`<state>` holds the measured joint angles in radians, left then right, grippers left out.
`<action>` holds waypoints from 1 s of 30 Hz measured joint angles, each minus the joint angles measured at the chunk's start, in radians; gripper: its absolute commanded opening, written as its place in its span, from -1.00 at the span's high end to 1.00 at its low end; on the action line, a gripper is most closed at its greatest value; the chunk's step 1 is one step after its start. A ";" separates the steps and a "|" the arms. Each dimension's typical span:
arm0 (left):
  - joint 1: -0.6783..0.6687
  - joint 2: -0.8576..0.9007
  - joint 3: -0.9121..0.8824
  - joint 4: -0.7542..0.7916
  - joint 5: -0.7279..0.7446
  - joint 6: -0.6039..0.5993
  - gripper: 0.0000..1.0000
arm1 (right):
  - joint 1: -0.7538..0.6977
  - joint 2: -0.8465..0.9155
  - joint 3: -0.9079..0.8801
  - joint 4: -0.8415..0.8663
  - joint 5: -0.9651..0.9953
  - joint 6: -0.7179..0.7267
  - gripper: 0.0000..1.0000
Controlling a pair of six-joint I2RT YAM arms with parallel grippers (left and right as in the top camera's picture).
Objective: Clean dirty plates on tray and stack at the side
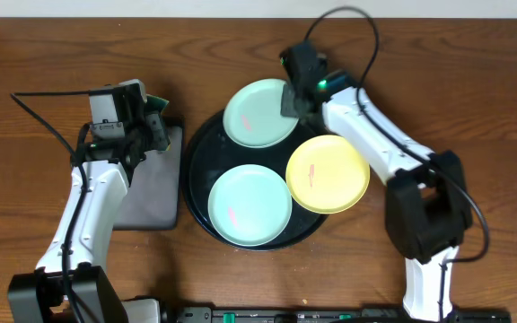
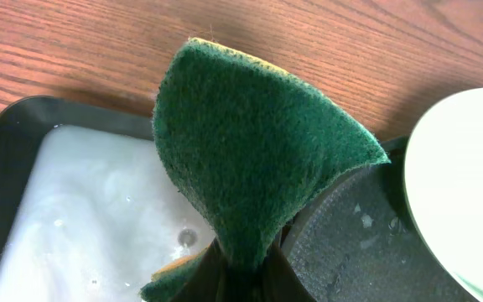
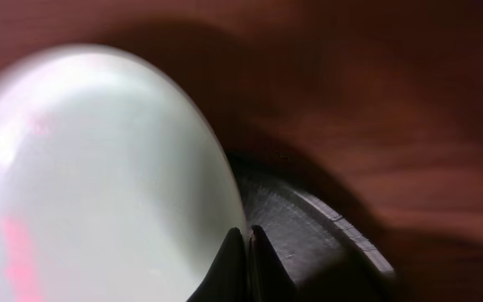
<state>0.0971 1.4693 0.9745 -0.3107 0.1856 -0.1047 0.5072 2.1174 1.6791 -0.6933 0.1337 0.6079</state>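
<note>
The round black tray (image 1: pixel 192 170) holds three plates. A mint plate (image 1: pixel 257 113) with a faint red smear lies at the back, a second mint plate (image 1: pixel 249 205) with a red smear at the front, and a yellow plate (image 1: pixel 328 173) overhangs the right rim. My right gripper (image 1: pixel 292 100) is shut on the back mint plate's right rim. The right wrist view shows its fingers (image 3: pixel 246 242) pinching that plate (image 3: pixel 99 168) over the tray (image 3: pixel 309 239). My left gripper (image 1: pixel 154 121) is shut on a green sponge (image 2: pixel 250 151), left of the round tray.
A smaller rectangular black tray (image 1: pixel 151 193) lies under the left gripper. It holds white soapy liquid (image 2: pixel 82 210). A mint plate's edge (image 2: pixel 468 176) shows at the right of the left wrist view. Bare wooden table surrounds both trays.
</note>
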 measured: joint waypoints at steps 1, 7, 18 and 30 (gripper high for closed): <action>0.000 0.000 0.000 0.000 0.000 0.000 0.84 | 0.010 0.013 -0.019 0.018 0.000 0.020 0.97; -0.002 0.000 0.000 0.002 0.017 0.000 0.85 | 0.081 0.029 -0.072 0.047 0.009 0.070 0.98; -0.015 0.000 0.000 0.005 0.026 0.000 0.85 | 0.130 0.029 -0.072 -0.002 0.061 0.059 0.38; -0.016 0.000 0.000 -0.010 0.026 0.000 0.86 | -0.021 0.017 -0.071 -0.036 -0.302 -0.287 -0.07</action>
<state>0.0811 1.4689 0.9745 -0.3202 0.2115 -0.1047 0.4862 2.1342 1.6085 -0.7292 -0.1684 0.3206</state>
